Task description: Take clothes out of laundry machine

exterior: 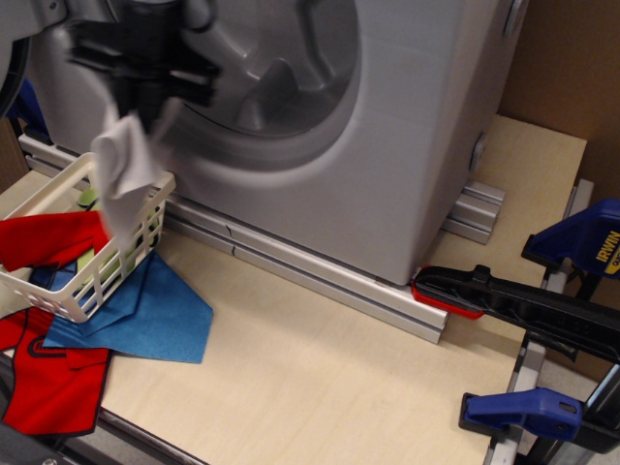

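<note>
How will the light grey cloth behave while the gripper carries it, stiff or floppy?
Probably floppy: the grey cloth hangs in loose folds below the gripper. It seems light and thin. Its lower end already drapes over the white basket rim, so it may snag there.

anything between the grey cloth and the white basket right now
Nothing visible. The grey cloth hangs from the gripper, outside the laundry machine, with its lower end already over the white basket. A red cloth lies in the basket but does not block the drop.
</note>
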`<state>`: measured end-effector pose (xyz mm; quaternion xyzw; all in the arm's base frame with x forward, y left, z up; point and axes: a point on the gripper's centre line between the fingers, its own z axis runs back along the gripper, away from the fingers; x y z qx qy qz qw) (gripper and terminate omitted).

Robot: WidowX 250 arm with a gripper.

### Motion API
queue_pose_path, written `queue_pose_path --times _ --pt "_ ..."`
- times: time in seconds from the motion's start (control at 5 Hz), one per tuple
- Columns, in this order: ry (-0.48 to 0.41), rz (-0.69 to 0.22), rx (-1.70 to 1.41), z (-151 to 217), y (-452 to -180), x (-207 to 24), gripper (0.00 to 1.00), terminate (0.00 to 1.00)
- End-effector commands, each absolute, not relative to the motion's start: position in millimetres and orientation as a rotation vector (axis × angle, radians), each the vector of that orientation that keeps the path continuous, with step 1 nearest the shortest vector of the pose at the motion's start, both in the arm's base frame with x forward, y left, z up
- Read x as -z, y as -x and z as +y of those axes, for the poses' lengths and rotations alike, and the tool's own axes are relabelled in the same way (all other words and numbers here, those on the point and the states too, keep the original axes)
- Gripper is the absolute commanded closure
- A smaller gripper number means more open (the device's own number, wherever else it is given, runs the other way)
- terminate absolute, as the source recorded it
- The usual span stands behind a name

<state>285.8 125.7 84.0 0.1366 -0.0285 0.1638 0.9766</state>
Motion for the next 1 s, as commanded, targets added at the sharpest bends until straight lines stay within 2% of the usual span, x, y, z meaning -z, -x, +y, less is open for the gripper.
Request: queue_pose_path --times 0.0,0.2,0.4,0.6,0.8 --pt "-0.299 -0.098 -0.47 147.8 -247.2 -91.4 1.0 0.0" --pt "-0.264 -0.178 -0.52 163.4 -245.0 -66.0 1.0 0.0" --pt "-0.22 -0.304 -0.552 177.5 -250.7 -47.5 1.0 0.0" --pt "-0.164 -0.338 -0.56 185.6 -256.5 -31.8 1.0 0.0" --pt "-0.125 -0.306 -0.589 191.6 -251.6 -11.6 1.0 0.0"
